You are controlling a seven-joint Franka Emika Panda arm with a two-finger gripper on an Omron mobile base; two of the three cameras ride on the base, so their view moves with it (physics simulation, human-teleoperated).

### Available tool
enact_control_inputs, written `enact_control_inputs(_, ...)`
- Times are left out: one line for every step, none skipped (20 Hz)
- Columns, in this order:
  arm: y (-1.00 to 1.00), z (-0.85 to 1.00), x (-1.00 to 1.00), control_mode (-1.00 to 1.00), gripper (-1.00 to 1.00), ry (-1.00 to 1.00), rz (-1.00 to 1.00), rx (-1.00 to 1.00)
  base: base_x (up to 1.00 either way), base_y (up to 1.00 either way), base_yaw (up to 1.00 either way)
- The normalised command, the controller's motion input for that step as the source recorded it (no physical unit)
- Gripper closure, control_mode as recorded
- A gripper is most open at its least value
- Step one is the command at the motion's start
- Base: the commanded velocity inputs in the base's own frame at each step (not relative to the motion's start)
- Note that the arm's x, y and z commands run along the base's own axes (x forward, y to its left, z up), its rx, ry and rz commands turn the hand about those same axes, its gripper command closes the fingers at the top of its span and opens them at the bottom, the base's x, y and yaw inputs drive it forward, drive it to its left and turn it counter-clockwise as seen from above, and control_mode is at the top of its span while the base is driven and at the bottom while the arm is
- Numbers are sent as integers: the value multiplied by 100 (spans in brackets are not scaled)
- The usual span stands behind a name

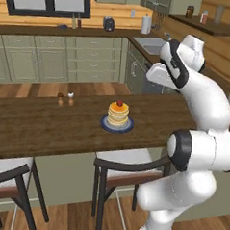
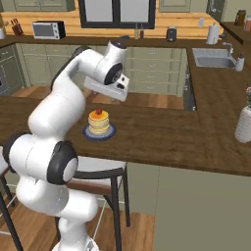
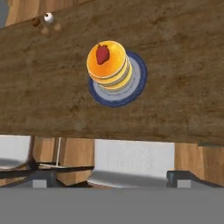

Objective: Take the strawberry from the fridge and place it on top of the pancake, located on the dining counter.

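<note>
While the arm (image 1: 199,112) bends high over the surface (image 1: 49,125), the strawberry (image 1: 119,103) sits on top of the pancake (image 1: 118,114). From the right side, the strawberry (image 2: 98,111) tops the pancake (image 2: 98,123) under the hand. Looking down, the strawberry (image 3: 102,53) rests in the middle of the pancake (image 3: 107,65); the jaws are wide apart, holding nothing.

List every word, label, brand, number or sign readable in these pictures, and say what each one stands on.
No readable text anywhere.
Small round blue-grey plate under the golden-tan pancake stack: plain, no marking.
Long dark-brown wooden dining counter: no marking.
Silver microwave on the far worktop: front too small to read.
Bottles and jars on the far shelf: too small to read.
</note>
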Motion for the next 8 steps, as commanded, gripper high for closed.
enact_control_inputs(-79, 0, -100, -100, -100, 5, 0, 28, 0, 0, 0)
enact_control_inputs(-78, 2, -100, -100, -100, 3, 0, 29, 0, 0, 0)
enact_control_inputs(-78, 6, -100, -100, -100, 5, 0, 29, 0, 0, 0)
enact_control_inputs(-76, 14, -100, -100, -100, 7, 0, 29, 0, 0, 0)
enact_control_inputs(-81, 15, -100, -100, -100, 9, 0, 30, 0, 0, 0)
enact_control_inputs(-81, 10, -100, -100, -100, 10, 0, 31, 0, 0, 0)
enact_control_inputs(-69, 0, -100, -100, -100, 15, 0, 28, 0, 0, 0)
enact_control_inputs(-63, 0, -100, -100, -100, 17, 0, 26, 0, 0, 0)
